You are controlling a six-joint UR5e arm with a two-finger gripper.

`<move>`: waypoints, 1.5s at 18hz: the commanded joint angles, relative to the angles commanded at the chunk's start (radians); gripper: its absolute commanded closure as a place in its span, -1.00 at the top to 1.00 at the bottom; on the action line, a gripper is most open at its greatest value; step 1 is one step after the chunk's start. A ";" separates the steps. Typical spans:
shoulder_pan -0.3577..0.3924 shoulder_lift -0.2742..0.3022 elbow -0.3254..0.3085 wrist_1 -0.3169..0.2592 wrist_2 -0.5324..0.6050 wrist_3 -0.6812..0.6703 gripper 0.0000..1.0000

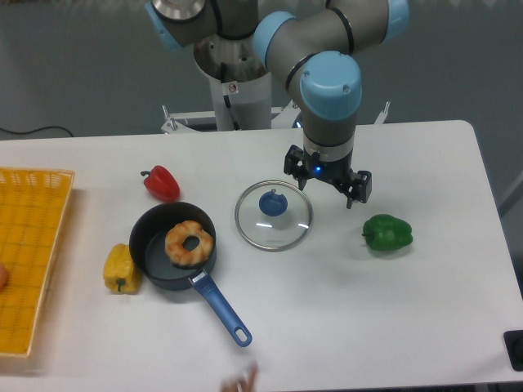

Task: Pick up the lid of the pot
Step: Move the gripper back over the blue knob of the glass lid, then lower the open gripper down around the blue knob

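Observation:
The gripper (pixel 328 181) hangs from the arm with its two black fingers apart and nothing visible between them. Down and to the left of it in the picture, the round glass pot lid (pixel 276 234) lies flat on the table, topped by a blue knob (pixel 273 203). The left finger shows close to the lid's upper right rim, but the knob is outside the fingers. How high the fingertips are above the table I cannot tell.
Left of the lid is a black pan (pixel 153 259) holding a brown ring, its blue handle (pixel 221 307) pointing down-right. Peppers lie around: red (pixel 163 184), yellow (pixel 121 269), green (pixel 386 233). A yellow crate (pixel 29 245) stands far left; a person's hand (pixel 239 382) shows at the bottom.

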 joint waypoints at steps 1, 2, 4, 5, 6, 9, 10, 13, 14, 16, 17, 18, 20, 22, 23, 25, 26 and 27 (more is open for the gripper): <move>-0.002 0.000 -0.005 0.002 0.002 0.000 1.00; 0.000 0.003 -0.008 0.003 0.003 0.003 1.00; 0.002 0.011 -0.031 0.002 0.030 0.006 1.00; -0.002 0.014 -0.037 0.002 0.052 0.006 1.00; -0.005 0.017 -0.046 0.002 0.066 0.003 1.00; -0.012 0.015 -0.055 0.003 0.071 -0.005 1.00; -0.020 0.014 -0.057 0.005 0.068 -0.003 1.00; -0.031 0.009 -0.106 0.072 0.061 -0.002 1.00; -0.031 0.009 -0.135 0.115 0.060 -0.002 1.00; -0.046 0.006 -0.187 0.182 0.060 -0.002 1.00; -0.049 -0.003 -0.201 0.205 0.058 -0.003 1.00; -0.051 -0.008 -0.207 0.215 0.058 -0.005 1.00; -0.063 -0.014 -0.209 0.215 0.057 -0.018 1.00; -0.067 -0.024 -0.209 0.215 0.034 -0.028 1.00; -0.074 -0.029 -0.209 0.215 0.022 -0.028 1.00; -0.086 -0.035 -0.218 0.216 0.017 -0.041 1.00; -0.090 -0.046 -0.219 0.216 0.018 -0.054 1.00; -0.097 -0.051 -0.224 0.222 0.018 -0.061 1.00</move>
